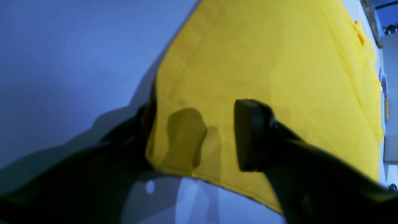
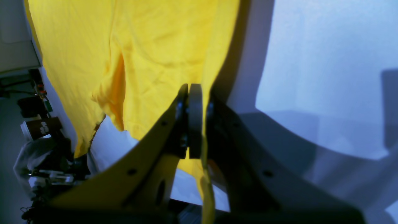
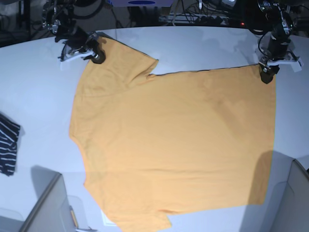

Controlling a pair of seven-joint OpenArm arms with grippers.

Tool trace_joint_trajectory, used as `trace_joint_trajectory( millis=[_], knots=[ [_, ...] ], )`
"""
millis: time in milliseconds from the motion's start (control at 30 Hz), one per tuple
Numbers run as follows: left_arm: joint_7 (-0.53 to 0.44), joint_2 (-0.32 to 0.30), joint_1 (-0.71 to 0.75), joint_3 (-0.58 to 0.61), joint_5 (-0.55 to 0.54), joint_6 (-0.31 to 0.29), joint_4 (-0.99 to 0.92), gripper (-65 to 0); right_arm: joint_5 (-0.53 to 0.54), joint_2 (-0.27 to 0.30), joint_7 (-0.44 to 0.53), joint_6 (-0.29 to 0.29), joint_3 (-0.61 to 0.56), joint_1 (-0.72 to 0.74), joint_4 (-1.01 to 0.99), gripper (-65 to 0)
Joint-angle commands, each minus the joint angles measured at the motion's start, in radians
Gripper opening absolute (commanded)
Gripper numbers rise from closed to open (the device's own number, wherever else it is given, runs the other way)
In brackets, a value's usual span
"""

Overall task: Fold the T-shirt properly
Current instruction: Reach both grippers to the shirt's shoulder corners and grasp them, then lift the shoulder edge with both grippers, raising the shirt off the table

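The orange-yellow T-shirt lies spread flat on the white table. My right gripper is at its far left sleeve corner. In the right wrist view the gripper is shut on the T-shirt's edge, with cloth hanging down between the jaws. My left gripper is at the far right hem corner. In the left wrist view that gripper stands with its jaws apart. One finger is above the T-shirt, and the other shows as a dark shape under the cloth.
A small dark navy striped garment lies at the table's left edge. Grey panels stand at the front left and front right. Cables and gear line the back edge. A paper cup stands beside the table.
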Motion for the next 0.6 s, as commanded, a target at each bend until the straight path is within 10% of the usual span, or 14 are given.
trace_joint_trajectory(
  millis=[0,167,567],
  knots=[
    [0.022,-0.009,0.005,-0.002,0.005,0.007,0.006,-38.0,-0.057,0.005,-0.028,-0.042,0.002,-0.013,-0.006,-65.0],
    [0.056,-0.01,0.002,-0.002,0.009,0.007,0.004,-65.0,-0.057,0.005,-0.027,-0.042,0.005,-0.013,-0.006,-65.0],
    [0.056,-0.018,0.05,-0.002,0.014,0.007,0.093,-65.0,-0.051,0.002,-0.025,-0.04,0.026,-0.034,0.034,-65.0]
  ],
)
